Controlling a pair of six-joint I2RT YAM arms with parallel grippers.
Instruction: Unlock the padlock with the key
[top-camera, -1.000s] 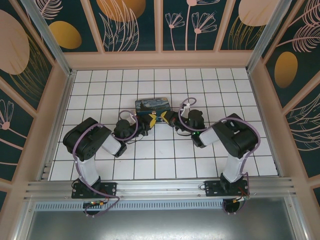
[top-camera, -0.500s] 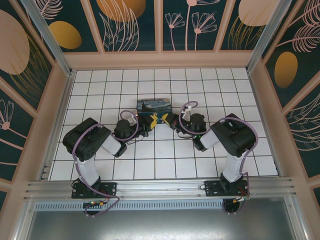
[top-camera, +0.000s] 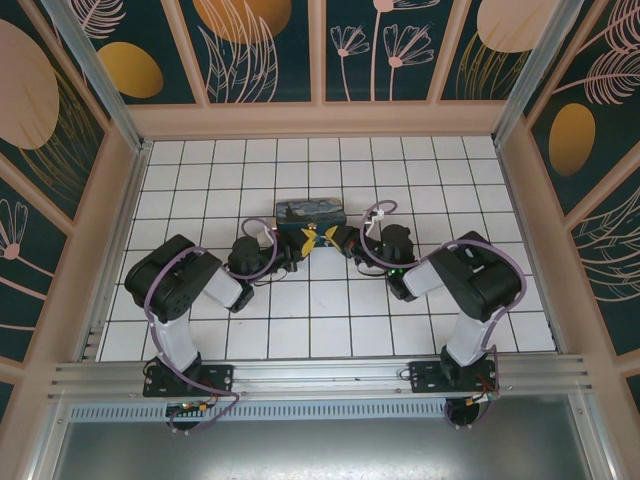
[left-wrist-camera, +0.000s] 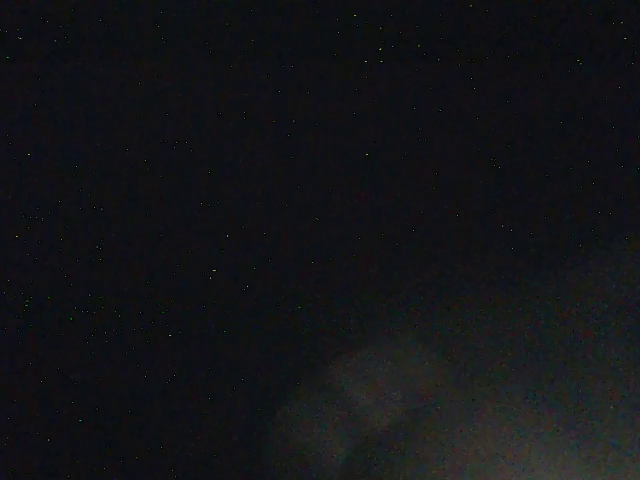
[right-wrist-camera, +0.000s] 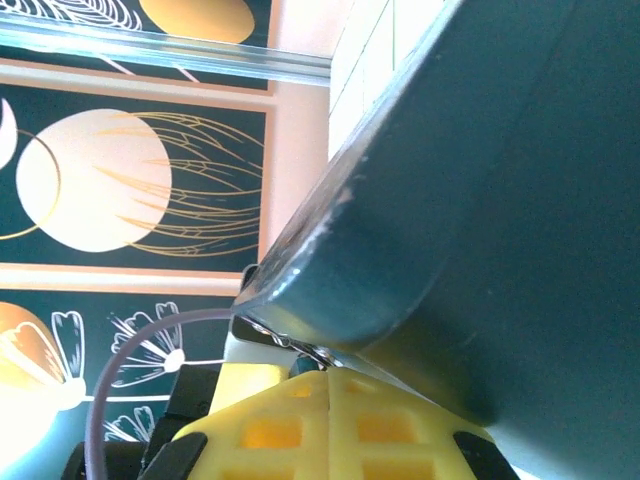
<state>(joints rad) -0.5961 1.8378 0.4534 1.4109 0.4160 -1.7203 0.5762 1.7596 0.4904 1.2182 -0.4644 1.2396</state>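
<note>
White-tiled counter (top-camera: 330, 310), walled by dark floral panels (top-camera: 250, 50). Small dark padlock and thin metal key: too small to make out. I judge they lie where the two arms meet, just near of the blue painted tin box (top-camera: 308, 211). Right end effector (top-camera: 329, 238): yellow waffle pads (right-wrist-camera: 270, 435) pressed together, contents unclear. Left end effector (top-camera: 303, 243): nearly closed; whether on something cannot be told. Step: key insertion, likely. Next: fine alignment with the keyway, then a turn.

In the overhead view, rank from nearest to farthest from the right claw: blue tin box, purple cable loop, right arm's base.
1. Blue tin box, just behind the right claw.
2. Purple cable loop, on its wrist, rightward.
3. Right arm's base, at the near edge.
</note>
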